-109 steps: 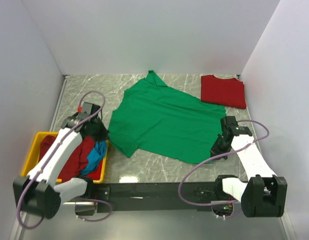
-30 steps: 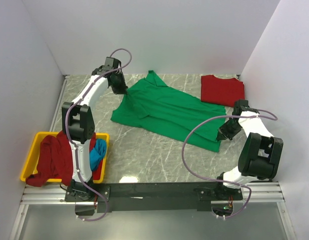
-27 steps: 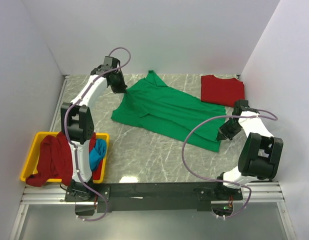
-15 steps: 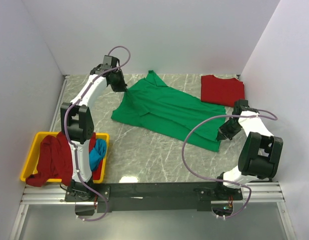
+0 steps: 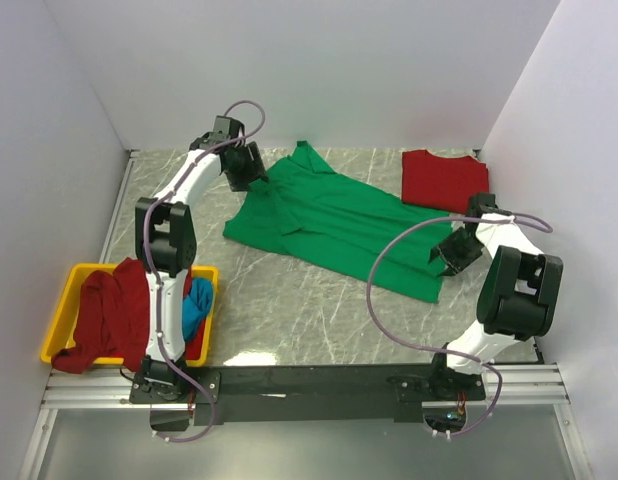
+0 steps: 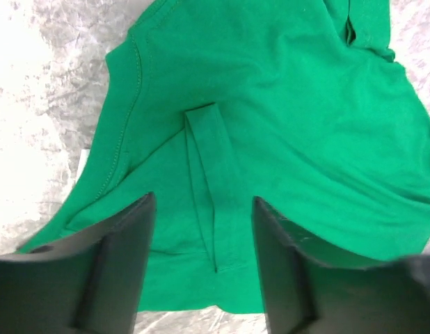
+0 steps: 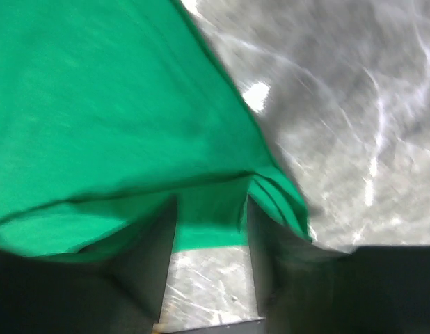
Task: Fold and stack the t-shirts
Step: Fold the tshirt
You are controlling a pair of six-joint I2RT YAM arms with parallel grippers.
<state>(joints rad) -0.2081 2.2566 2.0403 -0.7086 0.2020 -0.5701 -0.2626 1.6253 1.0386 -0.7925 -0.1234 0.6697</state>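
Green t-shirt (image 5: 334, 225); left arm (image 5: 186, 183) stretched far (jaws parted)

Left jaws parted, green t-shirt (image 5: 329, 225) released; right jaws apparently parted too.

Green t-shirt (image 5: 334, 225): bright green, plain, seams stitched in matching green.
Red t-shirt (image 5: 444, 180): solid red, plain.
Dark red t-shirt (image 5: 107, 305): deep red, plain.
Blue t-shirt (image 5: 197, 300): bright blue.
Bin (image 5: 61, 318): yellow.
Surface (image 5: 289, 310): grey marble pattern with pale veins and white glare patches.
Left arm (image 5: 186, 180) and right arm (image 5: 511, 245): white shells, black joints.
Cables (image 5: 373, 290): purple.
Left claw (image 6: 203, 205) and right claw (image 7: 210, 209): black.
Walls (image 5: 309, 70): plain white.
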